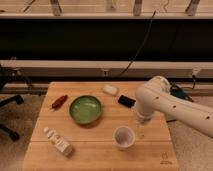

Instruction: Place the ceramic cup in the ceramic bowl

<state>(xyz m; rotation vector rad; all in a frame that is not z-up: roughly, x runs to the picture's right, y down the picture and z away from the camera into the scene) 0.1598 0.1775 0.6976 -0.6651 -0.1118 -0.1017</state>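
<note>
The ceramic cup (123, 136) is a small pale whitish-lavender cup standing upright on the wooden table (95, 155), near its front middle. The ceramic bowl (85, 109) is a round green bowl standing to the cup's upper left, apart from it. My gripper (141, 129) hangs down from the white arm (165, 102) that comes in from the right. It sits just right of the cup, well above the table, and holds nothing that I can see.
A white labelled bottle (57, 140) lies at the front left. A red object (59, 101) lies left of the bowl. A white object (110, 90) and a black object (126, 101) lie at the back, near the arm.
</note>
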